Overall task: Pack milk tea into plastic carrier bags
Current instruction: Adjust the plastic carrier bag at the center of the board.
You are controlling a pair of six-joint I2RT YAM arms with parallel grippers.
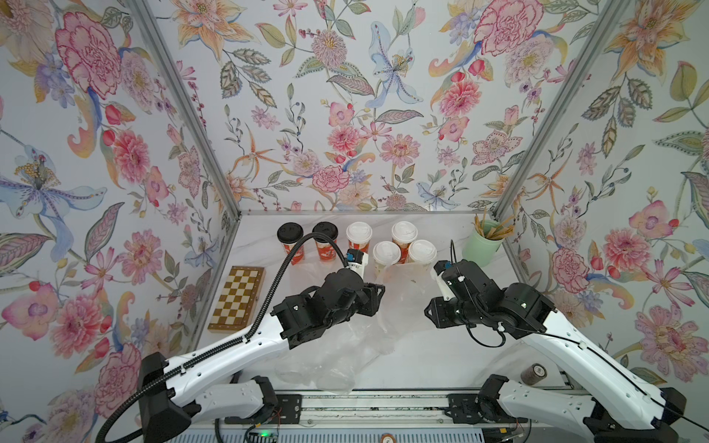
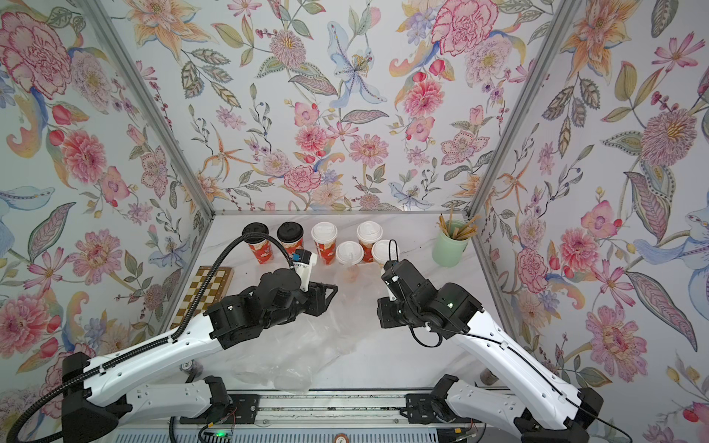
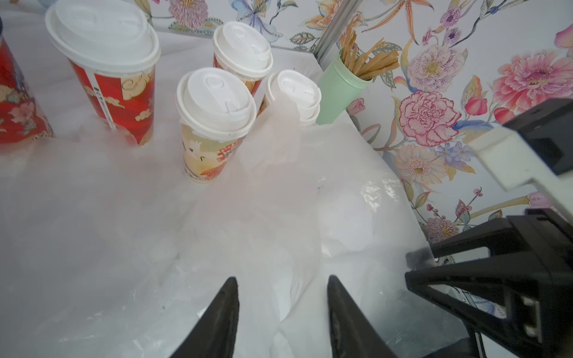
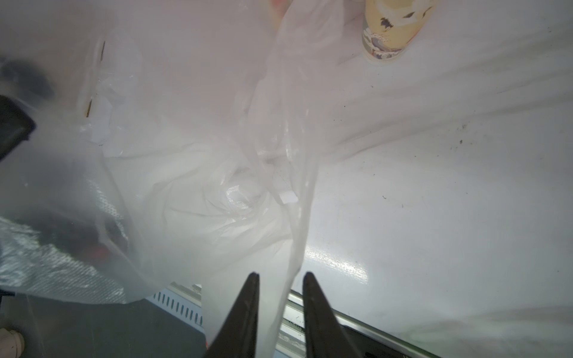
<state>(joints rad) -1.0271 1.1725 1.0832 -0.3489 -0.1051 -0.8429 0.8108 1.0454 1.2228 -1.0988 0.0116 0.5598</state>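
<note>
Thin crinkly transparent plastic carrier bags [image 1: 337, 353] lie heaped on the white surface [image 1: 422, 356]. They look light, limp and slippery, best pinched at a handle or mouth edge. The left tool [image 3: 280, 279] stands half open over the film. The right tool [image 4: 280, 274] is parted, a plastic strip running loose between its jaws. Behind stand six tall lidded paper milk tea cups [image 1: 386, 253], stiff but tippable. Film veils one; whether it is bagged I cannot tell.

Nothing can be read for certain. A white seam strip down the red cup [image 3: 114, 93] carries tiny print, too small to make out; the small dark can [image 1: 534, 374] bears a blurred mark.
</note>
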